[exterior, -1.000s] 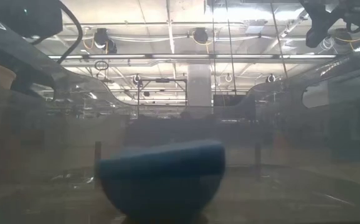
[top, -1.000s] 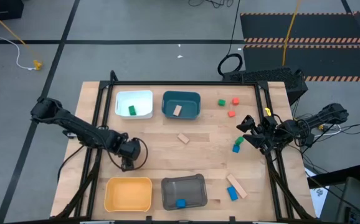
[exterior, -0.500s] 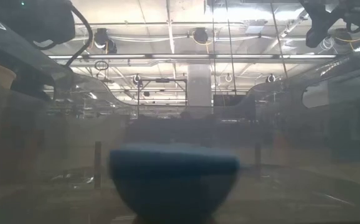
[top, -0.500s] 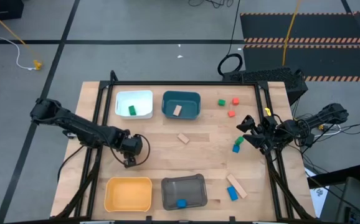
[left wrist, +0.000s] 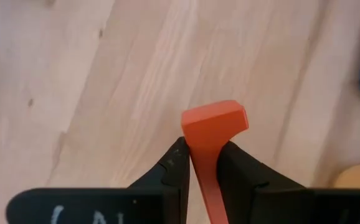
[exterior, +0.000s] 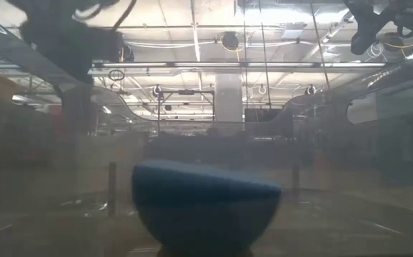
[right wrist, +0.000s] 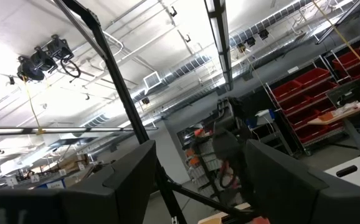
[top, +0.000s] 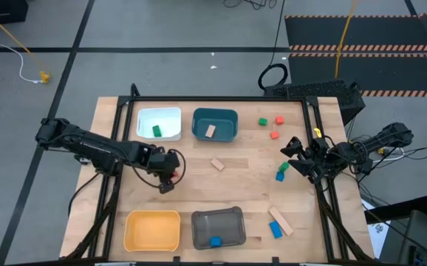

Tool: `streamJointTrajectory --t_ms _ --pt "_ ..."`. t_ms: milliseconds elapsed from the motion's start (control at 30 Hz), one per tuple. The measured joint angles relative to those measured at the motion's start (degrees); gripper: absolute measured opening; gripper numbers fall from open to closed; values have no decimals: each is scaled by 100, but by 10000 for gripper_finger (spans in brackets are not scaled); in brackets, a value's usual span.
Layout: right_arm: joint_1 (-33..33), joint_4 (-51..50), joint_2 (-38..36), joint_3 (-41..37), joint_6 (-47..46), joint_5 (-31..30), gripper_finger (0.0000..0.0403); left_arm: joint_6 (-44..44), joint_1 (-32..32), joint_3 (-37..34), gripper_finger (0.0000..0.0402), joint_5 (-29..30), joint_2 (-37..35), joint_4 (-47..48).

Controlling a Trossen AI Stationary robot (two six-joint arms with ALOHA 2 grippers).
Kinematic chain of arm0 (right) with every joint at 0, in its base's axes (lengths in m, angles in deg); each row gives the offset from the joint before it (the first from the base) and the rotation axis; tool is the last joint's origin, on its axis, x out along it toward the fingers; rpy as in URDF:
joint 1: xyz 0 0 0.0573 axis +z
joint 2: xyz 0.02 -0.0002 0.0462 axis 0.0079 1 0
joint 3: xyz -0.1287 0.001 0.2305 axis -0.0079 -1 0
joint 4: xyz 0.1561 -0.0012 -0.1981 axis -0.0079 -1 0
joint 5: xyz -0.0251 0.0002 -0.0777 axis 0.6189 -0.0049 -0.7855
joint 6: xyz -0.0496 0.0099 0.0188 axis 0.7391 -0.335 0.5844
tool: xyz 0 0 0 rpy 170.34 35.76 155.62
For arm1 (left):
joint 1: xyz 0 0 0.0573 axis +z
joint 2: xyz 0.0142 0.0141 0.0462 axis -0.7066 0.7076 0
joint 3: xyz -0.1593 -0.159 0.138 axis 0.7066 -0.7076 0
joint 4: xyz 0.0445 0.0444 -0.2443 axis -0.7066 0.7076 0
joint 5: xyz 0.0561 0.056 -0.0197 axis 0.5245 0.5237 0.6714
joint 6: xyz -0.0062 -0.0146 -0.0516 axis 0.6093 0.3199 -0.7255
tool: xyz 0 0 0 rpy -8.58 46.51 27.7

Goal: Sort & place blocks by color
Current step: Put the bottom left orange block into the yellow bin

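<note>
- The left gripper point(left wrist: 200, 163) pinches an orange-red block point(left wrist: 213, 124) between its fingers; the left wrist view shows that grip plainly.
- From overhead, only a red speck shows at that gripper point(top: 171, 171), above bare table point(top: 199, 188) between the white bin point(top: 159, 123) and the yellow bin point(top: 153, 230).
- The right gripper point(top: 293, 154) waits at the table's right side, fingers spread, near a green and a blue block point(top: 280, 176).
- Tan bars lie on the wood.

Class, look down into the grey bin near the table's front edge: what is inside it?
One blue block lies inside the grey bin, near its front wall. The rest of its floor looks bare; nothing covers it.
</note>
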Motion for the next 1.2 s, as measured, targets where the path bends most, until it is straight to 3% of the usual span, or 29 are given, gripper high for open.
streamJointTrajectory --t_ms 267,467,833,1000,1200 --pt "0 0 -1 -1 0 0 242 -348 -742 768 63 45 0 23" --pt "2 0 0 -1 2 2 242 -1226 -1785 1097 63 100 -15 16" --pt "2 0 -2 1 2 0 242 -4010 -3983 1112 65 1149 -9 -31" --pt "0 0 -2 -1 0 0 242 -4855 -4554 969 80 1528 27 12" --pt "2 0 -1 -1 1 0 242 -5532 -4883 611 84 1585 279 15"
